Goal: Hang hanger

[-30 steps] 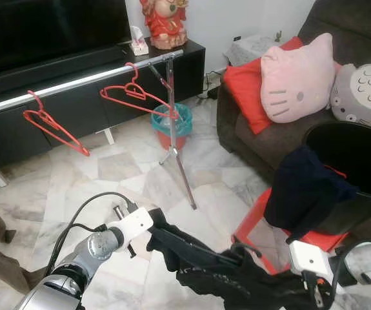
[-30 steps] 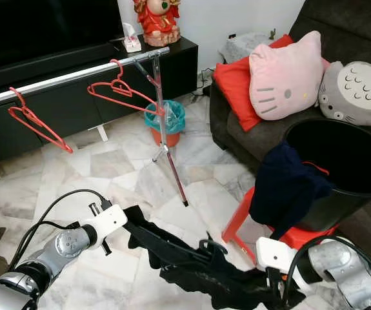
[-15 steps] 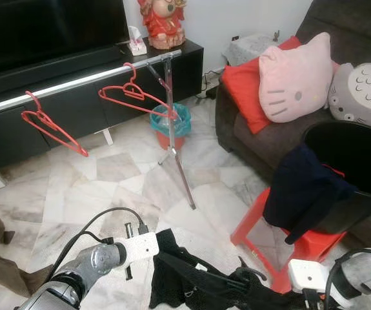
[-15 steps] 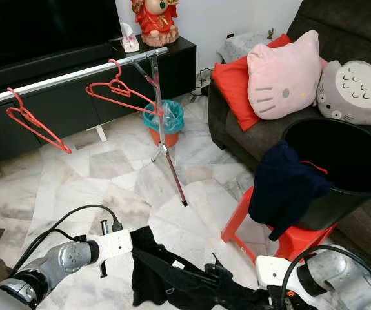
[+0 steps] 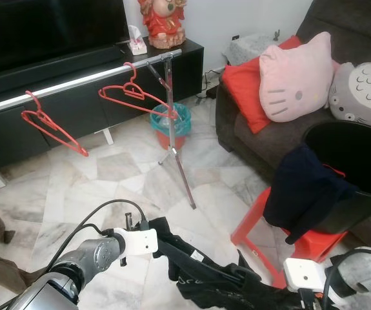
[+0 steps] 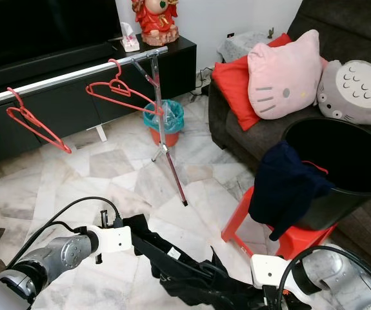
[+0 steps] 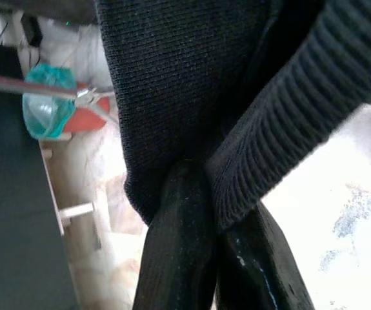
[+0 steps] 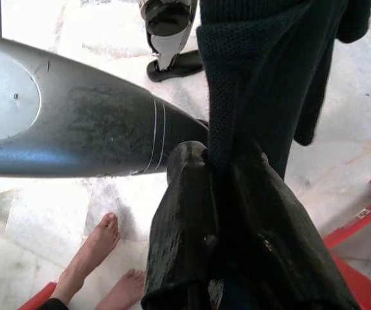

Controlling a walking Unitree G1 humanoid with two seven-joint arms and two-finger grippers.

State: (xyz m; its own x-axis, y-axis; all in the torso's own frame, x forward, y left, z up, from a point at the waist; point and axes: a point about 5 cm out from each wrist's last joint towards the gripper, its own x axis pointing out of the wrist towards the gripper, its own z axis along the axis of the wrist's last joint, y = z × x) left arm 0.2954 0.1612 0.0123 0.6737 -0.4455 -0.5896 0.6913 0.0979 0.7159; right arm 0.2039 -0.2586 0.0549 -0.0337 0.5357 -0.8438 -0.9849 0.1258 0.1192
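Garment [image 5: 211, 284] clenched by left hand [image 7: 201, 213] and right hand [image 8: 220, 187]; next, lift toward rail [image 5: 75, 81] at 11 o'clock.

Both silver arms are low at the bottom of the head views, reaching forward and in toward each other. The left pincer [image 7: 198, 258] has its two black fingers pressed together, pinching the black knit garment [image 5: 204, 274]. The right pincer [image 8: 227, 187] is clamped on the same garment, fingers closed around the fabric. White wrist blocks on both arms, cable looping off the left forearm.
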